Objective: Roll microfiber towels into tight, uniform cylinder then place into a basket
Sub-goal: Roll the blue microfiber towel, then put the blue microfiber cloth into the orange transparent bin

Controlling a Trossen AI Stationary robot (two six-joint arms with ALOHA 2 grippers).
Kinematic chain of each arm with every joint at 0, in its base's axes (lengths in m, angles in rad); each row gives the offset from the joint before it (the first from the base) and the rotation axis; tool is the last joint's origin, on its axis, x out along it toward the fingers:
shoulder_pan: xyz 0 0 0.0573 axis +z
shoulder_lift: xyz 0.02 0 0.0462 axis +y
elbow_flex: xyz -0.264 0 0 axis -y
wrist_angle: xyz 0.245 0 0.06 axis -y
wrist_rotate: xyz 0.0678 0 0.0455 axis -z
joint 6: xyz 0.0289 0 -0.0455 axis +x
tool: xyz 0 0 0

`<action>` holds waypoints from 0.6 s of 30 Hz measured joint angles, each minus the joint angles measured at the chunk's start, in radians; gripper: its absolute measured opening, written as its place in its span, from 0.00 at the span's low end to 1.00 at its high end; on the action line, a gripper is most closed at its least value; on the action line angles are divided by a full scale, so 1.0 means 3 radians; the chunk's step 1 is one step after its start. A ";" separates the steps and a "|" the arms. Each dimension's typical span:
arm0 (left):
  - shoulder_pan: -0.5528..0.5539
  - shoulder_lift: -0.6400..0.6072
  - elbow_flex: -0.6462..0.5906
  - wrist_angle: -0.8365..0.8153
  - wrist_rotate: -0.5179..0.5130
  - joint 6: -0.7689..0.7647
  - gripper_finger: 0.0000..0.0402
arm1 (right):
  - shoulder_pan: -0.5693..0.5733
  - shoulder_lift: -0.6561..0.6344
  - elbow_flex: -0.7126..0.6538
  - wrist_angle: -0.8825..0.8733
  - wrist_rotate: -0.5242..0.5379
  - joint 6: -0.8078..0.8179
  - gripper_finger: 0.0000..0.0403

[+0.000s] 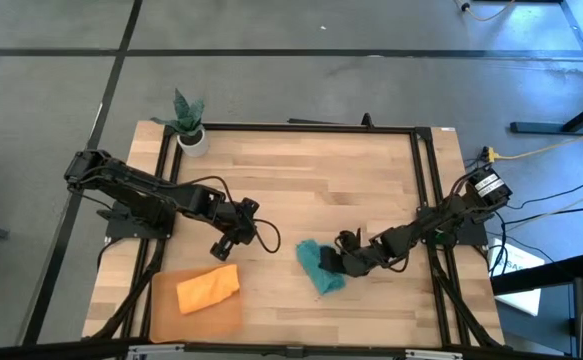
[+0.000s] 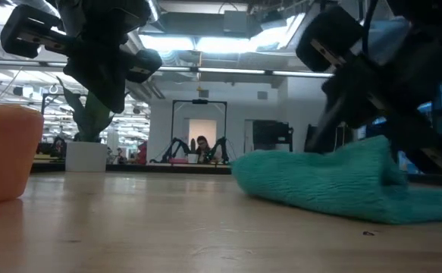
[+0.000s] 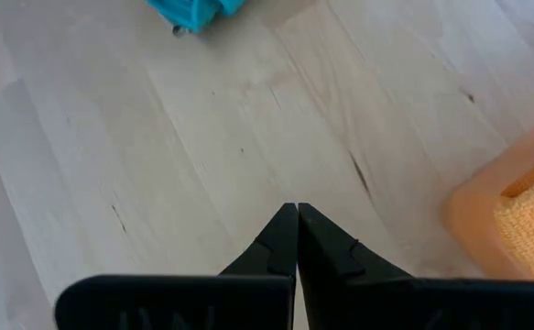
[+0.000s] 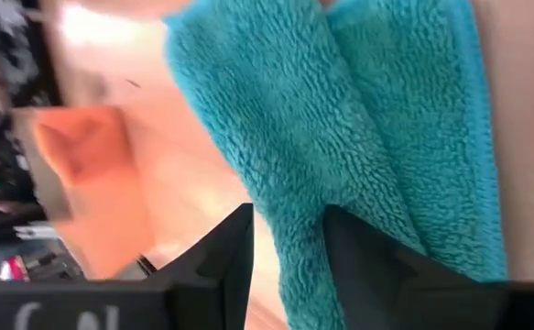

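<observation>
The teal towel (image 1: 318,267) lies bunched into a loose roll on the wooden table, near its middle; it also shows in the low view (image 2: 334,182). My right gripper (image 1: 342,262) is at the towel's right side, part open over it (image 4: 289,220). The orange towel (image 1: 209,287) lies rolled in the orange-tan basket (image 1: 161,310) at the table's near left. My left gripper (image 1: 222,245) is shut and empty (image 3: 297,215), above bare table between the basket and the teal towel. My right gripper is empty, its two fingers parted just over the teal towel (image 4: 289,266), at the towel's right side. The fingers come slanting down from the table's right. The towel rests on the table (image 2: 342,205), slack.
A small white plant pot (image 1: 192,139) stands at the table's far left corner. A black frame (image 1: 301,127) runs around the table's edges. Bare wood lies at the far half and the near right of the table.
</observation>
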 joint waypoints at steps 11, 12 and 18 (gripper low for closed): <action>0.0000 0.0000 0.0000 0.0000 0.0001 -0.0003 0.00 | 0.0000 -0.0001 0.0293 -0.0003 0.0567 -0.0383 0.34; -0.0001 0.0000 0.0000 0.0000 0.0001 -0.0003 0.00 | 0.0000 -0.0001 0.0352 -0.0002 0.0578 -0.0503 0.34; 0.0027 0.0000 0.0000 0.0000 0.0002 -0.0002 0.00 | 0.0023 0.0004 0.0831 -0.0057 0.0453 -0.1282 0.34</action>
